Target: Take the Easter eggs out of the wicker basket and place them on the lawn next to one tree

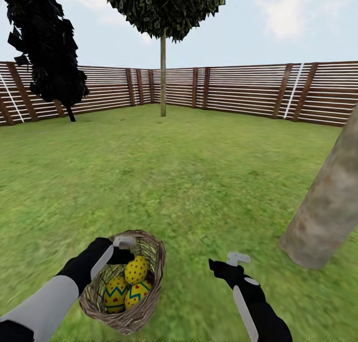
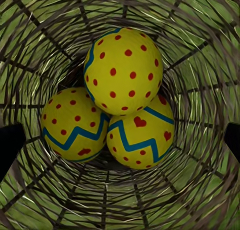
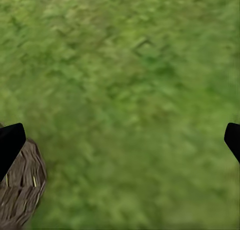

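Two sides of a slatted wooden fence (image 1: 238,91) meet at a corner of the garden, and the lawn (image 1: 199,173) fills nearly all of the ground inside it. A thick pale trunk (image 1: 328,203) leans in at the right edge of the head view, its foot on the grass near the right arm. Farther off, a thin-trunked tree (image 1: 163,68) stands before the fence corner, and a dark bushy tree (image 1: 47,48) rises at the far left.

Close in front of the robot sits the basket (image 1: 149,287) on the grass, tilted a little, its open weave letting green show through. All three eggs (image 2: 125,69) lie inside, touching one another: one showing mostly dots rests on top of two with blue-green zigzag bands (image 2: 75,125) (image 2: 142,137).

Over the basket's mouth hangs the left gripper (image 1: 123,243), looking straight down at the eggs; in its wrist view the two dark fingertips (image 2: 10,145) sit far apart at the frame's edges, spread wide and grasping nothing. Beside the basket, apart from it, the right gripper (image 1: 237,258) hovers above bare grass, its fingertips (image 3: 10,145) likewise spread wide and empty, with the basket's rim (image 3: 22,190) just at one of them.
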`<state>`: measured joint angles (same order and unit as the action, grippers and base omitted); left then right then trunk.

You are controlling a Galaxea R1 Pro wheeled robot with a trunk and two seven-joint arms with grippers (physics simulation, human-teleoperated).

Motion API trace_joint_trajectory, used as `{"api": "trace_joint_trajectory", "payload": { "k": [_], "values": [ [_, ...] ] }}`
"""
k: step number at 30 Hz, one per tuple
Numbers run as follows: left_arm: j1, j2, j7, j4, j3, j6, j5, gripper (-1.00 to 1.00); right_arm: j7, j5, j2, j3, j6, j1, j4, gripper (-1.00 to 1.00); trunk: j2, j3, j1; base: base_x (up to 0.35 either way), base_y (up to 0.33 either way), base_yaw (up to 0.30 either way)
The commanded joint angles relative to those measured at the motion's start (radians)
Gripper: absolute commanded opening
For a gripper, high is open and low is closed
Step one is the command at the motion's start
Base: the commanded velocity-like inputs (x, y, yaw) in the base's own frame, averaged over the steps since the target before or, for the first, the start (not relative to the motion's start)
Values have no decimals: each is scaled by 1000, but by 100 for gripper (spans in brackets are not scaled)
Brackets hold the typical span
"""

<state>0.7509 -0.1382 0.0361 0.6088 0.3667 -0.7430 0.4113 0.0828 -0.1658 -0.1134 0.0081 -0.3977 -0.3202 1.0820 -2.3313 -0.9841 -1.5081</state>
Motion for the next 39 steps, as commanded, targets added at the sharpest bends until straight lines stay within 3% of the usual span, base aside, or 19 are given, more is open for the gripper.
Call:
{"api": "trace_joint_trajectory", "payload": {
  "k": [1,18,39],
  "values": [
    [1,-1,4,2,6,-3,6,100,8,-11,0,1,-4,0,1,100,-8,-6,-4,0,0,0],
    [1,-2,4,5,5,38,7,100,8,-11,0,3,-4,0,-2,100,-22,-39,-11,0,0,0],
    [1,-2,4,4,5,136,7,100,8,-11,-2,3,-4,0,-3,100,-22,-73,-11,0,0,0]
  ]
}}
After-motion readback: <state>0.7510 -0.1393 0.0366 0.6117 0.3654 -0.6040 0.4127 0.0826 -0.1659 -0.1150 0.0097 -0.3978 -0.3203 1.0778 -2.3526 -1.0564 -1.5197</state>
